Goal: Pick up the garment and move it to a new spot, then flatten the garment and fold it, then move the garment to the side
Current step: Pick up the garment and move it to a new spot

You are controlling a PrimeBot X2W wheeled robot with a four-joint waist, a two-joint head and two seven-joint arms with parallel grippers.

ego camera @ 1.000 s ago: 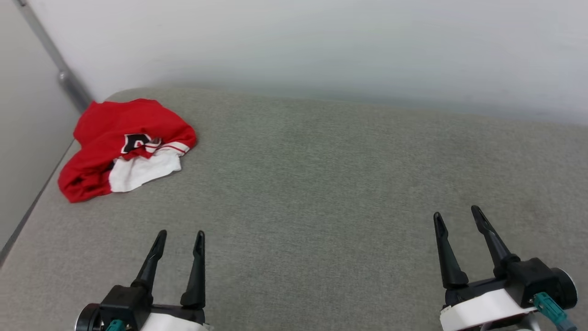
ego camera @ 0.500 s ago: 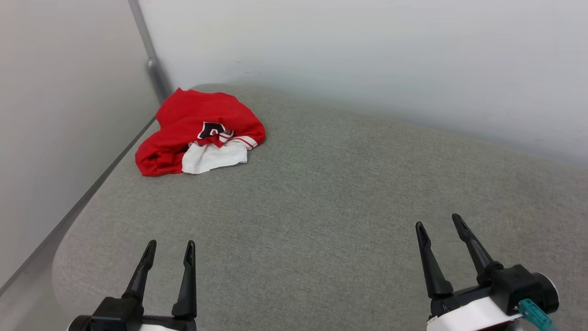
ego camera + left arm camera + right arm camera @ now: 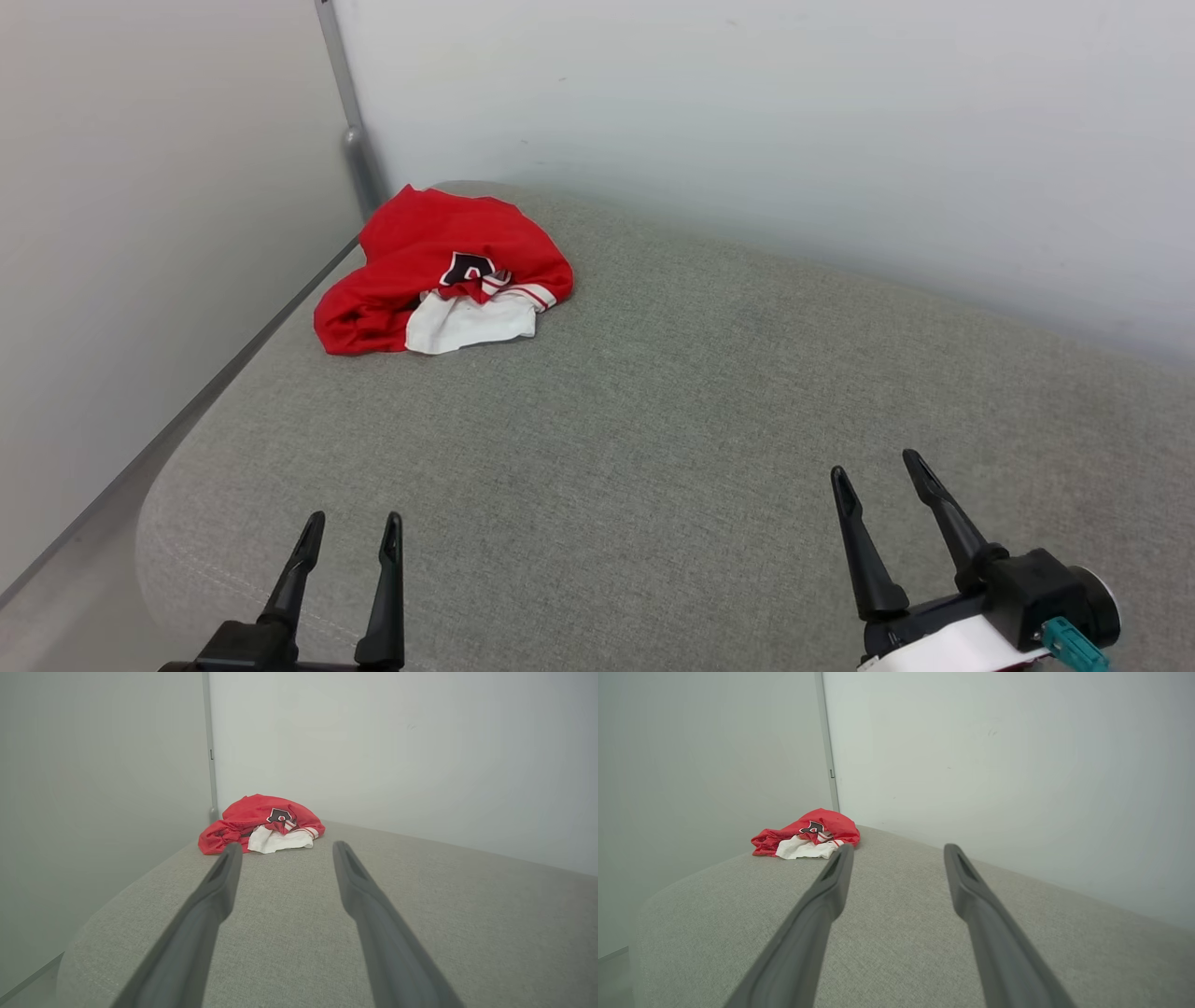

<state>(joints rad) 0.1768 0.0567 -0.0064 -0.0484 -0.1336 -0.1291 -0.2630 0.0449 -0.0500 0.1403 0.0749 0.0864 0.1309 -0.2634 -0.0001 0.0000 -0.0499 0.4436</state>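
Observation:
The garment [image 3: 439, 271] lies crumpled in a heap at the far left corner of the grey cushioned surface [image 3: 653, 401], red with a white sleeve and a black letter showing. It also shows ahead in the left wrist view as the garment [image 3: 261, 823] and to the left in the right wrist view as the garment [image 3: 808, 834]. My left gripper [image 3: 352, 523] hovers open near the front left edge, far from the cloth. My right gripper [image 3: 878, 465] is open at the front right, empty.
White walls [image 3: 747, 112] close off the back and left of the surface, with a grey post [image 3: 350, 121] in the corner just behind the garment. The cushion's rounded left edge [image 3: 168, 523] drops to a narrow floor strip.
The head camera has swung left, so the garment now sits nearer the middle of that view and the left wall fills more of it. Both grippers stay open.

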